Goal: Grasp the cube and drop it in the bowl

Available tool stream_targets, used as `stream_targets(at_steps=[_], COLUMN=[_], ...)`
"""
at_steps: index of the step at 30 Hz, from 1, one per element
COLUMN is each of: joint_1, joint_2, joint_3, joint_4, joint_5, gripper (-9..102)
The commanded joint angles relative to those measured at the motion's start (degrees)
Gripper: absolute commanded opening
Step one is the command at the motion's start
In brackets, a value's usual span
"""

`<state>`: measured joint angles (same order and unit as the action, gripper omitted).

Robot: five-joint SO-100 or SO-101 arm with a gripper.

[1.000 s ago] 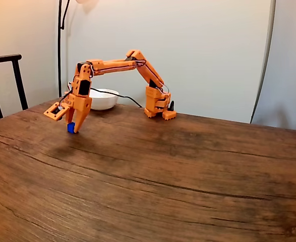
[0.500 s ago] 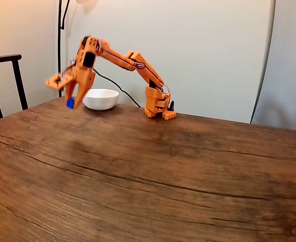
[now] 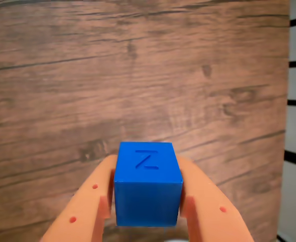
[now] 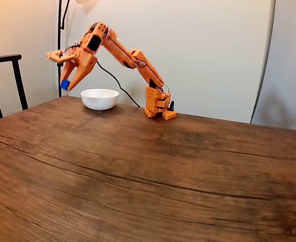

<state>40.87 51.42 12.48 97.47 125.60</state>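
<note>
In the fixed view's upper left, the gripper is clamped on the blue cube, held high with the bowl lying below and right.

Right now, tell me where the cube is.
The cube is clamped in the gripper, lifted above the table at the far left of the fixed view, left of and higher than the bowl.
</note>
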Motion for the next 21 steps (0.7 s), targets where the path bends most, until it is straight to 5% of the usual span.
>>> stream_targets(at_steps=[1,21], joint_1=[0.97,10.81], joint_2=[9.58,62.58], joint_3=[6.24,65.57], joint_4=[3.6,3.34], joint_5=[-0.79,-1.32], gripper=[1,2])
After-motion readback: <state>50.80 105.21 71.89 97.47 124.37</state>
